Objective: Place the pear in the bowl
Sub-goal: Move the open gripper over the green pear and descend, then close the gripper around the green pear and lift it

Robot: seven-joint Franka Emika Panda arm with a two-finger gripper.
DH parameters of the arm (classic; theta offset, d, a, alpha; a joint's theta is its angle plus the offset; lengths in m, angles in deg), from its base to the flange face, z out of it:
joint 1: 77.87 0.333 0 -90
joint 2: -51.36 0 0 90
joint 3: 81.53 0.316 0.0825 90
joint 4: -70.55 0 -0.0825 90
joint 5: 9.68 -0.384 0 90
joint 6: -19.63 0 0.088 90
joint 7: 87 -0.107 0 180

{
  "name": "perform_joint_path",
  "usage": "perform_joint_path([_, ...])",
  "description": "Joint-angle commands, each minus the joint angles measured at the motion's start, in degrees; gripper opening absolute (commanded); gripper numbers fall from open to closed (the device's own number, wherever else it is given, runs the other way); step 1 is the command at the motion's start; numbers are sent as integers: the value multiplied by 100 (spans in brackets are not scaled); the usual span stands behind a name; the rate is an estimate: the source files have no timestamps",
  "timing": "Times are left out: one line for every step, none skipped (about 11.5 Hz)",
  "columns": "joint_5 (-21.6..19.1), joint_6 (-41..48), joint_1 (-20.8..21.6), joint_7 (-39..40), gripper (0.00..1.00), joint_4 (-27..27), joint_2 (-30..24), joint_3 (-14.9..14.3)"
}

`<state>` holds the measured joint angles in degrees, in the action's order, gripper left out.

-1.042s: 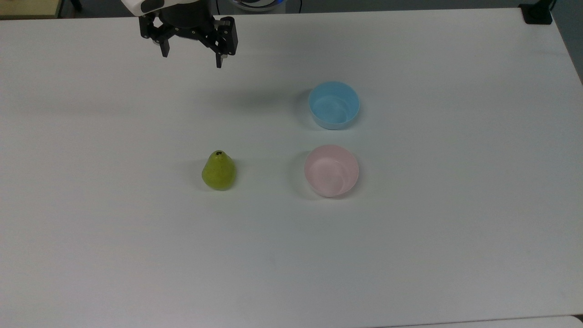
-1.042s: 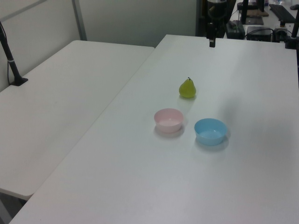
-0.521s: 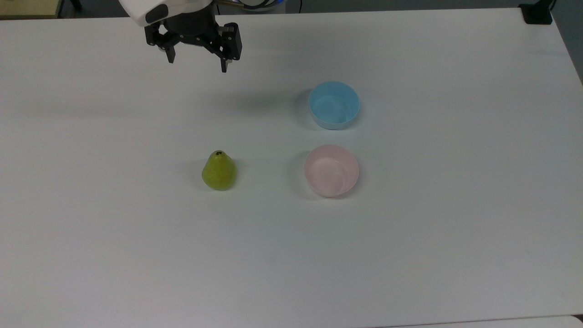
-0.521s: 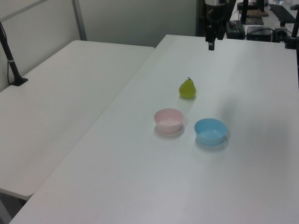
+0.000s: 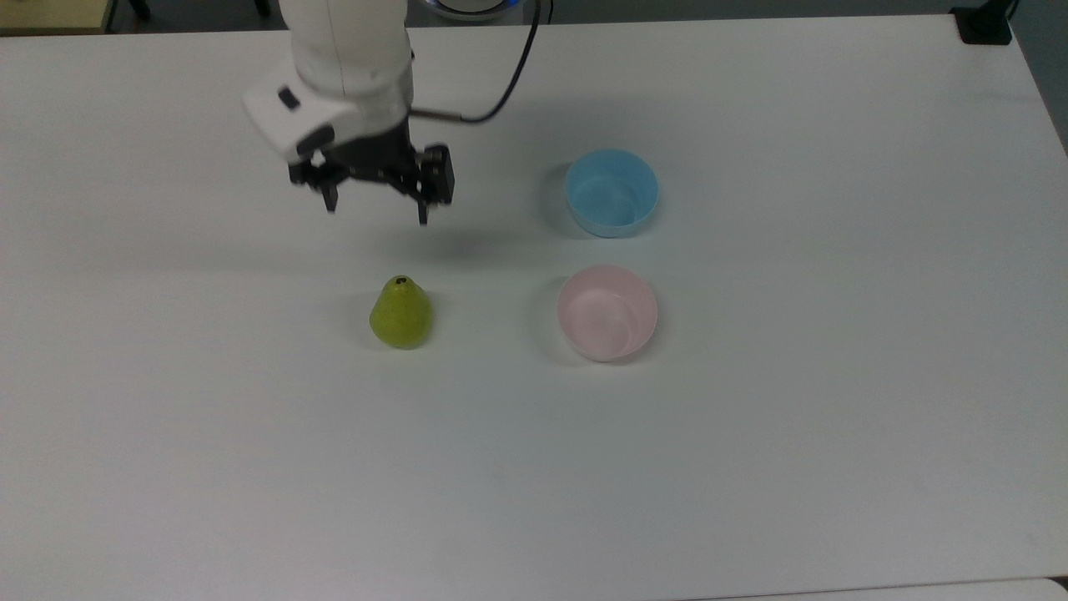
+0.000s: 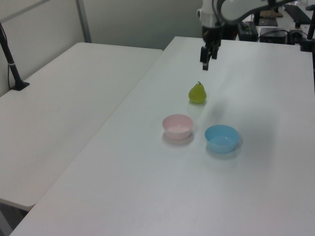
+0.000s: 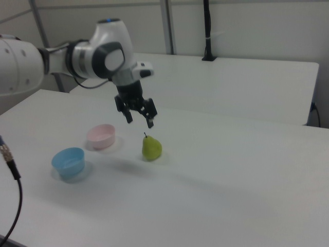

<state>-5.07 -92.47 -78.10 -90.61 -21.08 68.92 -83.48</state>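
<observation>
A small yellow-green pear stands upright on the white table, stem end up. To the top view's right of it sits the pale pink bowl, with nothing in it. My gripper hangs open in the air above the table, fingers pointing down and nothing between them. In the top view it is above the pear in the picture; in the right view it hovers just above and slightly left of the pear.
A light blue bowl stands next to the pink one. A second white table adjoins on the left view's left. A black cable trails from the arm.
The arm has swung out over the table toward the pear, carrying the gripper down the top view. The fingers stay open. Pear and bowls have not moved.
</observation>
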Motion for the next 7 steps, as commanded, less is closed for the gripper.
perform_joint_path([49,-389,41,193,100,331,774,-8])
perform_joint_path([127,-522,41,298,100,331,923,-8])
perform_joint_path([145,-584,75,299,100,331,1073,-8])
perform_joint_path([180,-663,154,281,100,331,1196,-8])
perform_joint_path([233,-820,233,272,100,331,1293,-8])
perform_joint_path([321,-857,234,264,100,331,1364,-8])
perform_joint_path([391,-857,234,264,100,331,1434,-8])
